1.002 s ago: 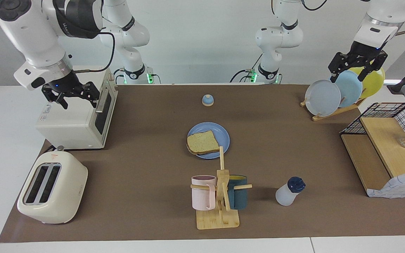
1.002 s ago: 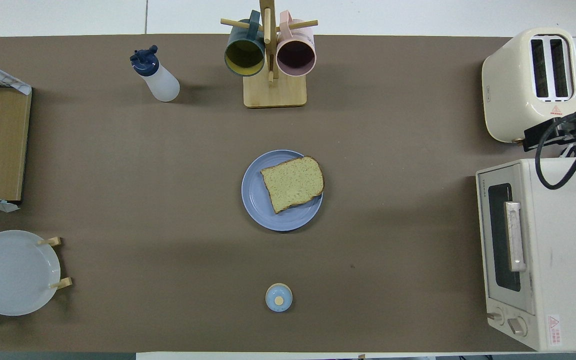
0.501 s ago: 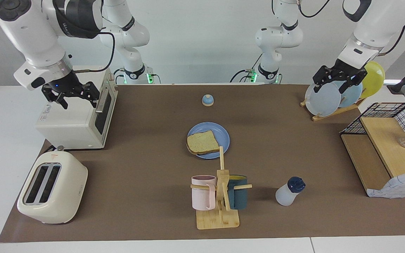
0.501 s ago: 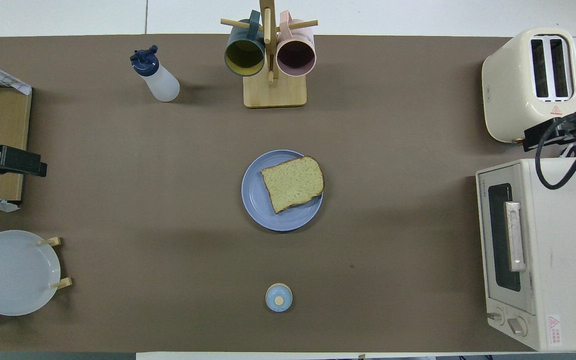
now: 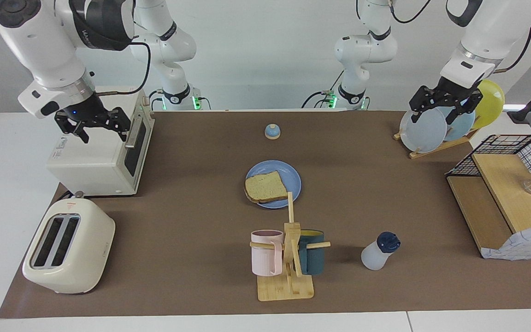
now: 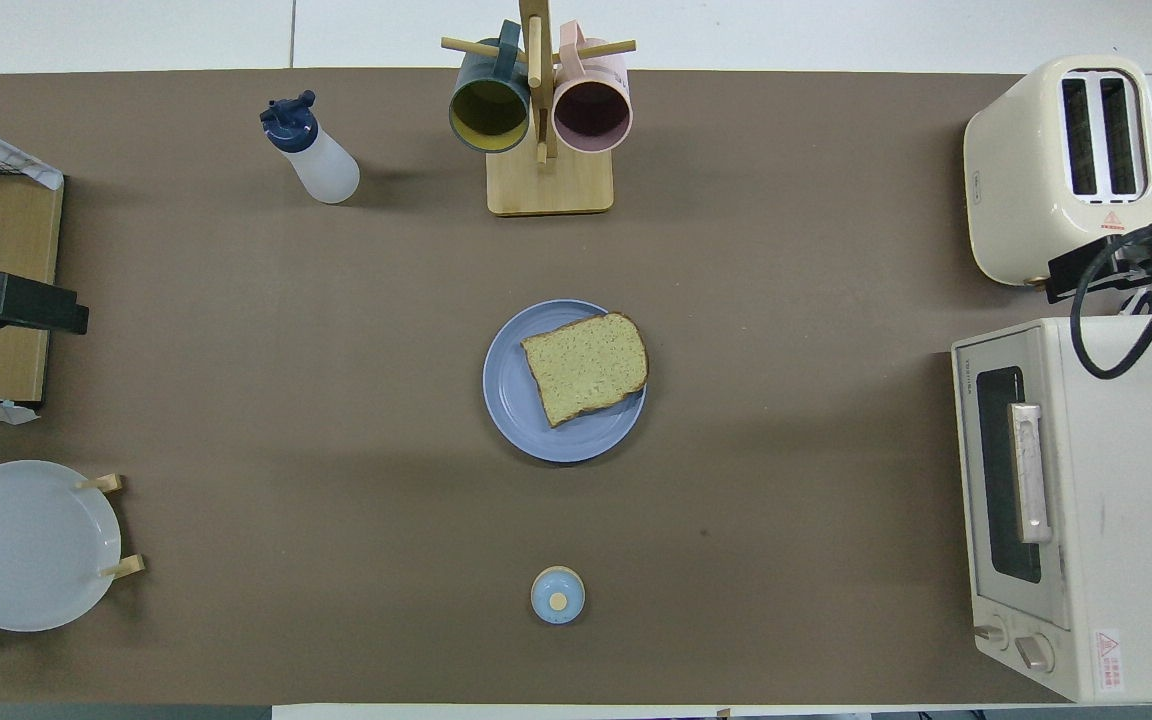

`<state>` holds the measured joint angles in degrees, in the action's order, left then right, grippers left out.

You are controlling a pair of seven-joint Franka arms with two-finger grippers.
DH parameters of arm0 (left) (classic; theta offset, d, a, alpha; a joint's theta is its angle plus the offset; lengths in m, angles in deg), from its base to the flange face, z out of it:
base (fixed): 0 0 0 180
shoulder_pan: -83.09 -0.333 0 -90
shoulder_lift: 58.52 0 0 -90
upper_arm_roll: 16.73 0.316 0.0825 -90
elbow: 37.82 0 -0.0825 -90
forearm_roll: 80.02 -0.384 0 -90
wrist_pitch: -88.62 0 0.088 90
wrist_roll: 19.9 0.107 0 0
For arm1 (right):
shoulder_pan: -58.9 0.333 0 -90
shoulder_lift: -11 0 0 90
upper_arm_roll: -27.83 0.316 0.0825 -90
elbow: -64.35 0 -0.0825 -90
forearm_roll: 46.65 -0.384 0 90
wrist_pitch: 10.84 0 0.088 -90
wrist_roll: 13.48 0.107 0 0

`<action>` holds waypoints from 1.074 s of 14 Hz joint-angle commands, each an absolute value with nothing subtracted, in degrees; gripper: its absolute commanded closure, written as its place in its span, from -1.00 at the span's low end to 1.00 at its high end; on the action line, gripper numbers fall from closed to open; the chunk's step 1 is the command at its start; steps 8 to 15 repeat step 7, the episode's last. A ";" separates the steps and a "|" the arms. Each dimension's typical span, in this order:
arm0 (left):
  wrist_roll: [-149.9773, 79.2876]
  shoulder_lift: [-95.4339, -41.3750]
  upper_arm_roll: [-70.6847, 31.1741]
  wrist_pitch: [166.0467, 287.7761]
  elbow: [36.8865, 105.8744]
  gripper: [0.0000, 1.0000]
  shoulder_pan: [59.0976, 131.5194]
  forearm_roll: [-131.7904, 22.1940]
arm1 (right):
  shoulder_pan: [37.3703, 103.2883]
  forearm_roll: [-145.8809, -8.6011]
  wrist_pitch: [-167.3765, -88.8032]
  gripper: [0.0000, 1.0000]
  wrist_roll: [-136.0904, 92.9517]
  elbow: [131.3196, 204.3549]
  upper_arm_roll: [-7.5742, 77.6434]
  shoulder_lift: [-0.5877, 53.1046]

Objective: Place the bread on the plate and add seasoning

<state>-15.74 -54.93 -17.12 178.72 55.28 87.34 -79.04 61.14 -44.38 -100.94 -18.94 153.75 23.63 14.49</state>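
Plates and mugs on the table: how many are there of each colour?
Medium-blue plate with bread: 1
Pale plates in the rack: 2
Yellow plate: 1
Pink mug: 1
Dark teal mug: 1
Total: 6

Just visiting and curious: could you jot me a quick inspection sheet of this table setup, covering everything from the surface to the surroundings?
Surface: brown mat over a white table.
Job's things: bread lies on the plate, overhanging its rim; seasoning stands beside the mug rack, untouched.
Clutter: toaster, oven, plate rack, bell knob, wooden shelf.
Grippers: left gripper open, raised near the wooden shelf; right gripper open, over the oven, waiting.
Cables: black cable loops over the oven.
Surroundings: white wall, robot arms standing in front of it.
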 commanded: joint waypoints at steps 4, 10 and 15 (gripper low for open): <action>-15.33 -55.53 -16.64 177.65 54.73 -1.00 87.93 -80.29 | 60.66 -44.63 -100.23 -1.00 -18.49 153.82 23.97 14.26; -15.33 -55.44 -16.46 177.74 54.64 -1.00 87.93 -80.29 | 60.66 -44.63 -100.23 -1.00 -18.49 153.82 23.97 14.26; -15.33 -55.44 -16.46 177.74 54.64 -1.00 87.93 -80.29 | 60.66 -44.63 -100.23 -1.00 -18.49 153.82 23.97 14.26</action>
